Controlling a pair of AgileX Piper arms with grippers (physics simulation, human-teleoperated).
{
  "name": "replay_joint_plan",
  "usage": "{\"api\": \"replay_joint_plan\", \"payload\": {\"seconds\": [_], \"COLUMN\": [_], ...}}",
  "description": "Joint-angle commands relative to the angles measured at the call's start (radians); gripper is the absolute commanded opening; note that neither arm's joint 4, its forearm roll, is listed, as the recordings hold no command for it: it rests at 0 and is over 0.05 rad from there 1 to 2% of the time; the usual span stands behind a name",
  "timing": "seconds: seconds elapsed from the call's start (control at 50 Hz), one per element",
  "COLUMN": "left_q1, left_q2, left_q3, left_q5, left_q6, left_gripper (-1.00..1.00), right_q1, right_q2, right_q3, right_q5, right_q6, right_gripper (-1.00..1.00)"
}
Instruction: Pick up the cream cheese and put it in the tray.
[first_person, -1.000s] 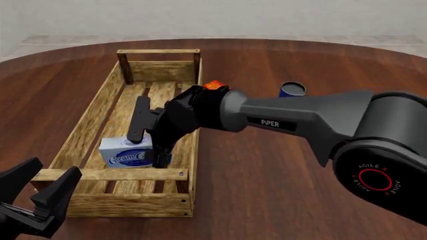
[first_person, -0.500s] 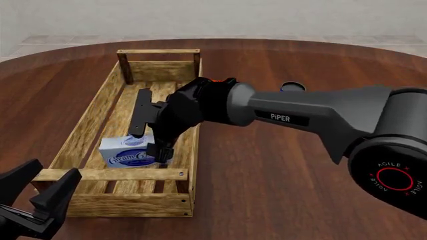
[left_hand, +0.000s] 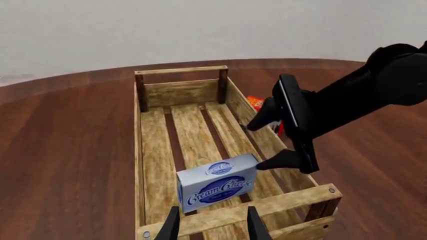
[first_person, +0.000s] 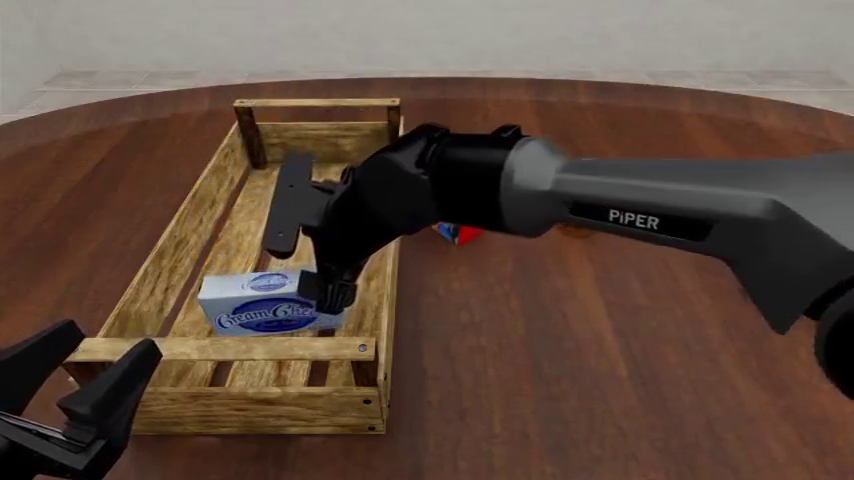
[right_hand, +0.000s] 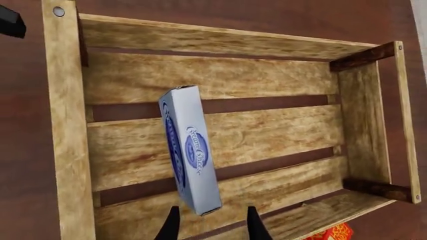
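The cream cheese (first_person: 258, 306) is a light blue and white box with a dark blue oval label. It stands on its long edge on the slatted floor of the wooden tray (first_person: 171, 252), near the tray's near end. My right gripper (first_person: 306, 252) hovers just above and right of the box, open and holding nothing. The right wrist view looks straight down on the cream cheese (right_hand: 190, 150) inside the tray (right_hand: 67, 125), with the right gripper (right_hand: 212, 225) clear of it. My left gripper (first_person: 83, 365) is open and empty at the near left corner. The left wrist view has the cream cheese (left_hand: 217, 182), the tray (left_hand: 140, 150) and the right gripper (left_hand: 261, 145).
A red and orange butter box (first_person: 457, 234) lies on the dark wooden table just right of the tray, partly behind my right arm. It also shows as the butter box (left_hand: 257, 102) and the butter box (right_hand: 330, 233). The right arm spans the table's middle right.
My right gripper has risen and drawn back from the cream cheese, which stays in the tray. The right arm now covers the blue can. The left gripper has barely moved.
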Motion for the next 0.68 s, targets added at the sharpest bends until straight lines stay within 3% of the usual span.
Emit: {"api": "replay_joint_plan", "payload": {"seconds": [0.02,0.34,0.68], "left_q1": [-0.001,-0.004,-0.003], "left_q2": [-0.012,-0.027,-0.055], "left_q3": [0.000,0.000,0.000], "left_q5": [0.012,0.032,0.062], "left_q6": [-0.001,0.005,0.008], "left_gripper": [1.00,1.00,1.00], "right_q1": [0.010,-0.005,-0.014], "right_q2": [-0.088,-0.203,-0.351], "right_q3": [0.066,0.140,0.275], "right_q5": [-0.005,-0.015,-0.087], "right_q6": [-0.001,-0.034,-0.008], "right_gripper": [1.00,1.00,1.00]}}
